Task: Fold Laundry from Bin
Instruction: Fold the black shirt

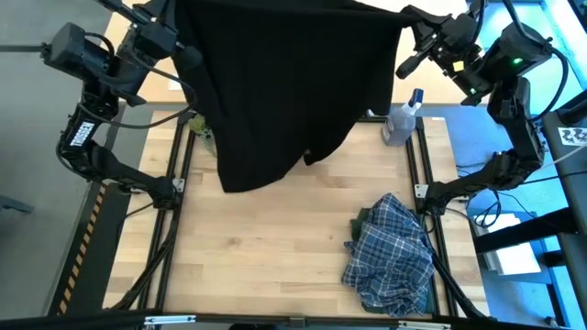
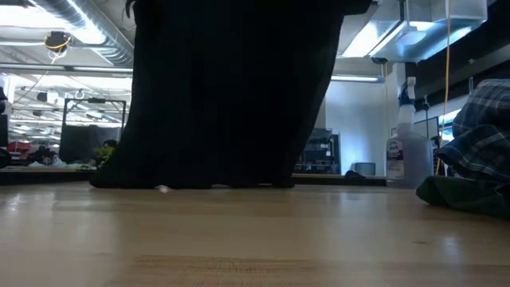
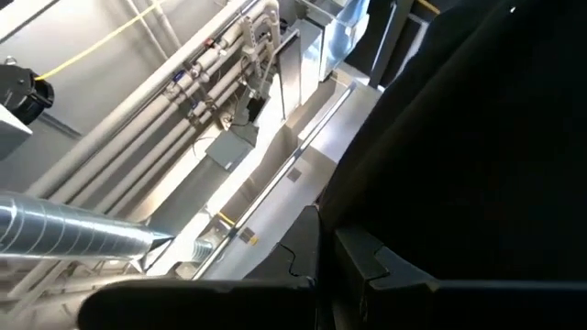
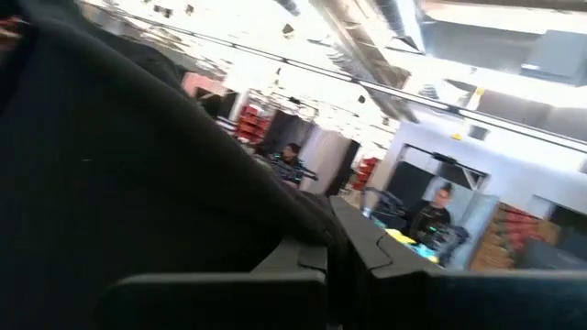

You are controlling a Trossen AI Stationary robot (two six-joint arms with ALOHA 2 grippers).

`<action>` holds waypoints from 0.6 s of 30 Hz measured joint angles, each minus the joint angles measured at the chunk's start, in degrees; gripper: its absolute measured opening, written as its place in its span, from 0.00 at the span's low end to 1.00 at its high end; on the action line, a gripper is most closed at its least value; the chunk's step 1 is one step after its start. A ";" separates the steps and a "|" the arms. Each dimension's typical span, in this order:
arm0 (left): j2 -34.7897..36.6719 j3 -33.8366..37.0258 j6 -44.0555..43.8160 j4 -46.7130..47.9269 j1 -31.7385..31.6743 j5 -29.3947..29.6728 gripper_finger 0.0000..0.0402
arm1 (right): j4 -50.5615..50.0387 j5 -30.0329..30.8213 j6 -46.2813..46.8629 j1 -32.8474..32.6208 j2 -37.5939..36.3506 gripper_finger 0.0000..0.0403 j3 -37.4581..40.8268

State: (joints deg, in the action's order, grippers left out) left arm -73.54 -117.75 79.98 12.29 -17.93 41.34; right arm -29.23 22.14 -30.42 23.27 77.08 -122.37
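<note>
Black garment (image 1: 275, 82) stretched above the table (image 1: 275, 247), gripped by left hand (image 1: 183, 50) and right hand (image 1: 410, 32).

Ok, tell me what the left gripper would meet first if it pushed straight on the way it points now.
The left gripper is shut on the black cloth garment held up above the wooden table, so that cloth is already against it. Past it, the left wrist view shows only ceiling ducts and pipes, so the way looks free, though depth is unclear.
</note>
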 joint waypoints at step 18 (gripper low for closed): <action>-0.13 -3.06 0.59 -8.31 0.67 -9.21 0.00 | 10.85 -12.90 3.00 0.00 0.07 0.00 -4.71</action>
State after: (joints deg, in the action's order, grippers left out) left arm -73.67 -120.81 80.57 3.98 -17.26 32.13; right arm -18.38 9.23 -27.42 23.27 77.14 -127.07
